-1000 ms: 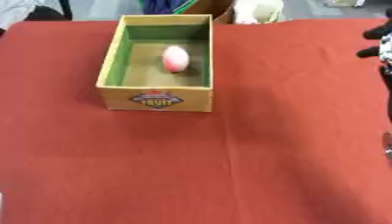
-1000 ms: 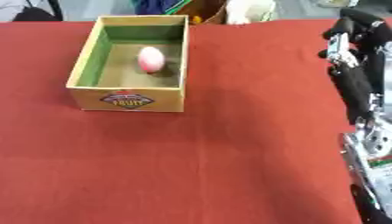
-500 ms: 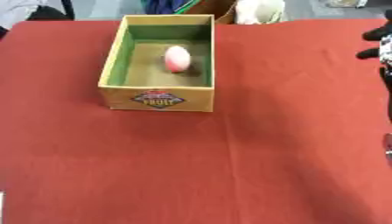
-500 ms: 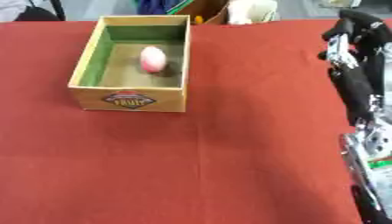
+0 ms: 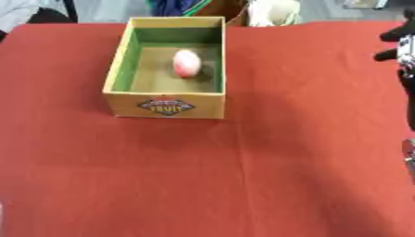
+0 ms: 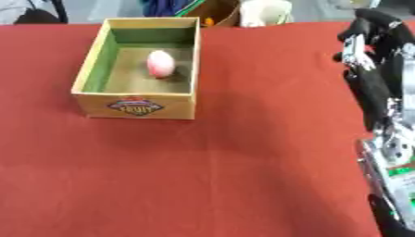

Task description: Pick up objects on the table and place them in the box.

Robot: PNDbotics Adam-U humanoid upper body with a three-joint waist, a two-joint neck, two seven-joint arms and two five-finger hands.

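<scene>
A yellow cardboard box [image 5: 166, 105] with a green inside and a fruit label on its front stands on the red table at the upper left. A pink, egg-shaped object [image 5: 186, 63] lies inside it, toward the far right wall. My right hand [image 6: 370, 36] hangs at the right edge of the table, well to the right of the box and apart from it. Its fingers are relaxed, pointing left, and hold nothing. The arm runs down the right border of the right eye view. My left hand does not show.
The red cloth [image 5: 210, 176] covers the whole table. Beyond the far edge stand a brown box [image 6: 217, 11] and a pale rounded thing [image 6: 259, 11]. A dark chair and a person's sleeve show at the far left corner.
</scene>
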